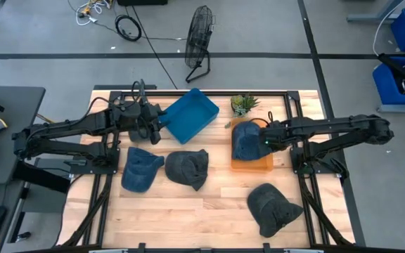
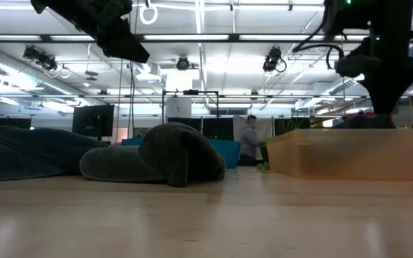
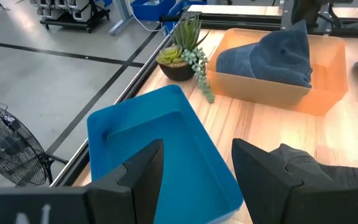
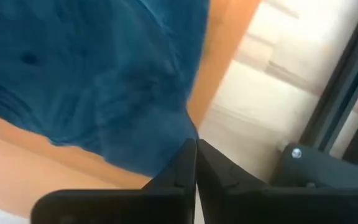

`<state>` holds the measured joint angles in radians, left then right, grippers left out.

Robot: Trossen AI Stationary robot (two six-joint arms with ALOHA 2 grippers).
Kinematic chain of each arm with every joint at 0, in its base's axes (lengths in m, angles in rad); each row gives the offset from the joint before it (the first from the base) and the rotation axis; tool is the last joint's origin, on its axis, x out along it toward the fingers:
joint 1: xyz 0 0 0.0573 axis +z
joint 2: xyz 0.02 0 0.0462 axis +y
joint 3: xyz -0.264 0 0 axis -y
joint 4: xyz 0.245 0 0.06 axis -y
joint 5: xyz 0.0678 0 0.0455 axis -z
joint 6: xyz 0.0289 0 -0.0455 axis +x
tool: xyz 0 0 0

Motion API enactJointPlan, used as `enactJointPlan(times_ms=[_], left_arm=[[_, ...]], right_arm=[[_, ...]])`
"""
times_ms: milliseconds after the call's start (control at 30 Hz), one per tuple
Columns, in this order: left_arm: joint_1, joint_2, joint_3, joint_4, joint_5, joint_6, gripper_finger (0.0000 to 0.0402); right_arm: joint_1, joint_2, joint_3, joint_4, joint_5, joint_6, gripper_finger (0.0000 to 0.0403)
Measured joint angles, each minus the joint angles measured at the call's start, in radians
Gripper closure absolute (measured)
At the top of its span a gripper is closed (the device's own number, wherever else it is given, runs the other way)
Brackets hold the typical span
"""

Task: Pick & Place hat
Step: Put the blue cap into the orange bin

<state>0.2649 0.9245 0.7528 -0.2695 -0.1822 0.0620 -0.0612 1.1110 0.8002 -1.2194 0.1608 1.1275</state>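
Observation:
Five hats show in the high view. A blue hat (image 1: 245, 140) lies in the orange bin (image 1: 253, 165), and my right gripper (image 1: 264, 139) is shut on its right edge. Another blue hat (image 1: 140, 169), a dark grey hat (image 1: 188, 167) and two more dark hats (image 1: 273, 207) lie flat on the wooden table. My left gripper (image 3: 197, 149) is open and hovers above the blue bin (image 3: 166, 143), touching nothing. My right gripper (image 4: 196, 144) pinches an edge of the blue hat (image 4: 182, 124) between its two shut fingers, coming from almost straight above. The hat is drawn up into a peak (image 3: 297, 34) toward the gripper. Its lower part rests inside the orange bin (image 3: 328, 74).
A small potted plant (image 1: 243, 104) stands at the table's far edge between the two bins. Black frame rails (image 1: 287, 105) run along the table's sides. Bare wood lies at the table's near edge (image 1: 202, 218). A person (image 2: 249, 140) stands far off in the room.

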Motion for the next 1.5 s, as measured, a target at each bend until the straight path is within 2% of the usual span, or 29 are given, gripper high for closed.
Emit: enactJointPlan(times_ms=[200,367,667,1000,1200,1400,1500], left_arm=[[0.000,0.000,0.000,0.001,0.000,0.002,0.0207],[0.000,0.000,0.000,0.009,0.000,0.002,0.0207],[0.000,0.000,0.000,0.010,0.000,0.001,0.0207],[0.000,0.000,0.000,-0.014,-0.017,-0.041,0.0207],[0.000,0.000,0.005,-0.203,-0.037,-0.079,0.0223],[-0.001,0.007,0.065,-0.530,0.014,-0.158,0.0239],[-0.001,0.007,0.077,-0.592,0.027,-0.190,0.0240]], right_arm=[[0.000,0.000,-0.077,0.073,-0.060,0.030,0.0398],[0.000,0.000,-0.044,0.161,-0.130,-0.076,0.0399],[0.000,0.000,0.046,0.267,-0.030,-0.205,0.0397],[0.000,0.000,0.046,0.652,0.002,-0.569,0.0397],[-0.007,0.000,0.047,0.743,0.015,-0.689,0.0386],[-0.019,0.000,0.047,0.737,0.008,-0.736,0.0340],[-0.019,0.000,0.047,0.742,0.009,-0.769,0.0314]])
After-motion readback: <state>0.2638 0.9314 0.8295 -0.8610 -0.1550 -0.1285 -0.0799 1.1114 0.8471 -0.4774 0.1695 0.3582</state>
